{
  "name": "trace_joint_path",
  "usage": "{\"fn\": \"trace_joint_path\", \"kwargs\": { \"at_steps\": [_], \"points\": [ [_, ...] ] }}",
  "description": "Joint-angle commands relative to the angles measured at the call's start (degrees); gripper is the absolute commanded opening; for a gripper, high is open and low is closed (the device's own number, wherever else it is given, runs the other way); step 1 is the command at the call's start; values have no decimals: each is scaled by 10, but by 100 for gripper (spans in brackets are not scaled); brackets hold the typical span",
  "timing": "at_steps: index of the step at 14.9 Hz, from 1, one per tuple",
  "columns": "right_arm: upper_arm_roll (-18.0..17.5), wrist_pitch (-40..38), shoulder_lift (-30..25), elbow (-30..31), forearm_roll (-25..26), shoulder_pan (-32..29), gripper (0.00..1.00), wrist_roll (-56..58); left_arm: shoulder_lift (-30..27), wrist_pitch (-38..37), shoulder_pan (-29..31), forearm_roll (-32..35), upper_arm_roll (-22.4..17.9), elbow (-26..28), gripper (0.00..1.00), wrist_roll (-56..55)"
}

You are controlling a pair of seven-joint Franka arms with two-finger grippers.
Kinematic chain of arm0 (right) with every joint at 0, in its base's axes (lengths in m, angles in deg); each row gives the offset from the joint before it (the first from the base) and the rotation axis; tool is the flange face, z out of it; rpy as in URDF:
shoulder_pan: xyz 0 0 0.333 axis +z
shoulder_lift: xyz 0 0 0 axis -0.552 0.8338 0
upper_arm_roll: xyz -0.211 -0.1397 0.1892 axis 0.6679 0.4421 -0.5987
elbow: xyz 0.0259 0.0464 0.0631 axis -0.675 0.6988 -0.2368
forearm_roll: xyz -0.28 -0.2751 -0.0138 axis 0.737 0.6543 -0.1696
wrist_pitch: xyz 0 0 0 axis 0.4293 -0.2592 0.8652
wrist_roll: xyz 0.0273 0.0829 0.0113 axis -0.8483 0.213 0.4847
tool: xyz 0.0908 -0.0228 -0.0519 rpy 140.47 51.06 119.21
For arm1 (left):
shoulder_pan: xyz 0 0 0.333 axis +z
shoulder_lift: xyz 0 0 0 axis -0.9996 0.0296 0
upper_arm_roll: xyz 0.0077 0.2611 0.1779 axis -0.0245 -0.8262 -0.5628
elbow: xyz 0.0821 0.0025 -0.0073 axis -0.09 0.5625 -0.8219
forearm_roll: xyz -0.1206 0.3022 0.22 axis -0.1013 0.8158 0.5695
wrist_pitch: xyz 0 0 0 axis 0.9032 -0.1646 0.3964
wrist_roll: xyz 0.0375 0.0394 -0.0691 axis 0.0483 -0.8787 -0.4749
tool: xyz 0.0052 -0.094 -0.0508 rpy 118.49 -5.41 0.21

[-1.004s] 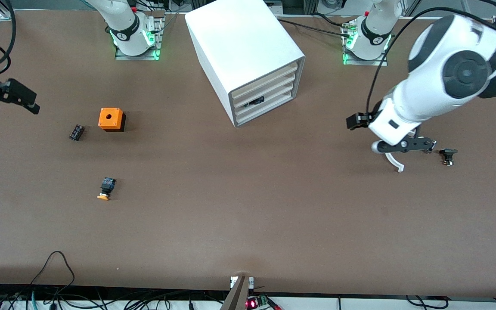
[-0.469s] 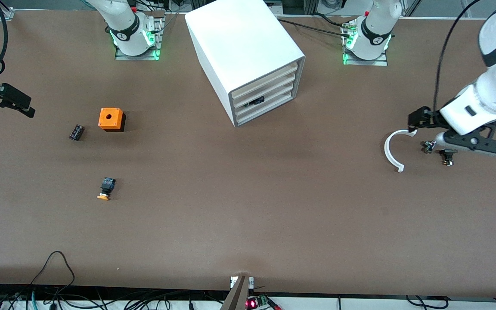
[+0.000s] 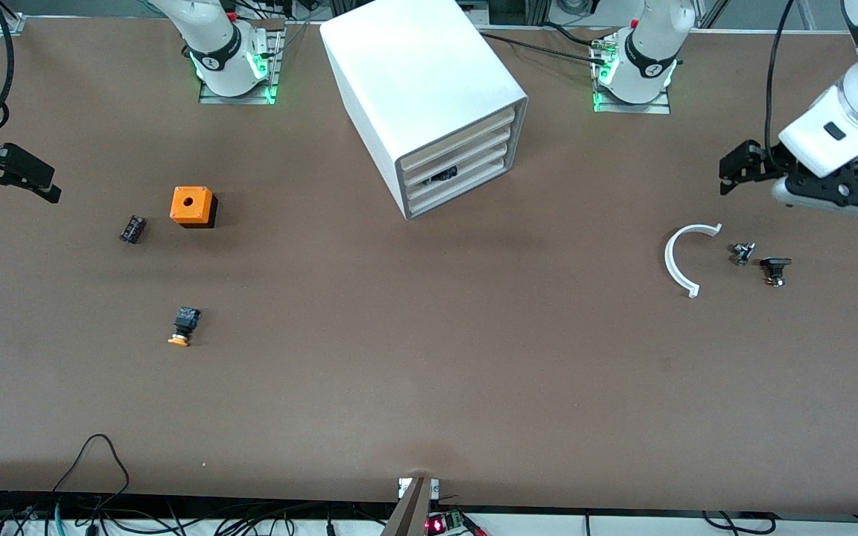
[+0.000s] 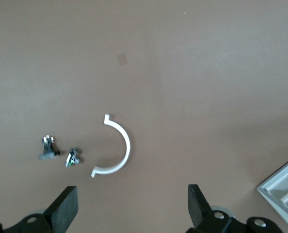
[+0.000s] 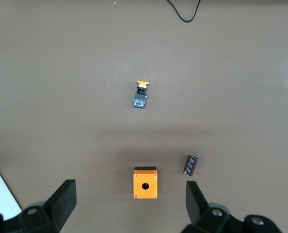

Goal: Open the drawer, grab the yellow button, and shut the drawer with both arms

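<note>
The button (image 3: 183, 326) lies on its side on the table toward the right arm's end, nearer to the front camera than the orange cube (image 3: 192, 205). It also shows in the right wrist view (image 5: 142, 94). The white drawer cabinet (image 3: 429, 82) stands at mid-table with its drawers (image 3: 459, 160) pushed in. My right gripper (image 3: 4, 177) hangs open and empty at the table's edge, high over the cube (image 5: 145, 183), with its jaws wide (image 5: 130, 208). My left gripper (image 3: 835, 199) is open and empty (image 4: 133, 213) above the table at the left arm's end.
A small black component (image 3: 132, 228) lies beside the cube and shows in the right wrist view (image 5: 191, 165). A white arc (image 3: 678, 260) and two small metal parts (image 3: 742, 253) (image 3: 774, 269) lie under the left arm. A cabinet corner (image 4: 284, 194) edges the left wrist view.
The left arm has lifted and swung away from the white arc toward its own end of the table, uncovering the arc and small parts. The right gripper has drifted slightly outward.
</note>
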Motion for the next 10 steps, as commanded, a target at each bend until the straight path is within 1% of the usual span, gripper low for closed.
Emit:
{"fn": "trace_joint_path", "kwargs": {
  "at_steps": [1,2,4,5,8,10],
  "points": [
    [-11,-6,-1,-13,7,-7,100,-2,-15,0,-28,-5,-20,17,100,-23],
    [-10,-6,-1,-13,6,-7,100,2,-13,0,-41,-6,-28,16,100,-25],
    [-9,-6,-2,-13,6,-8,100,-4,-7,2,-62,-12,-60,14,100,-17],
    [-7,-6,-2,-13,4,-9,100,-2,0,3,-64,-14,-71,10,100,-18],
    [-7,-8,-3,-13,3,-9,100,-5,12,4,-64,-36,-72,-2,100,-22],
    [-5,-6,-3,-13,2,-9,100,-2,15,3,-63,-35,-72,-8,100,-25]
  ]
}}
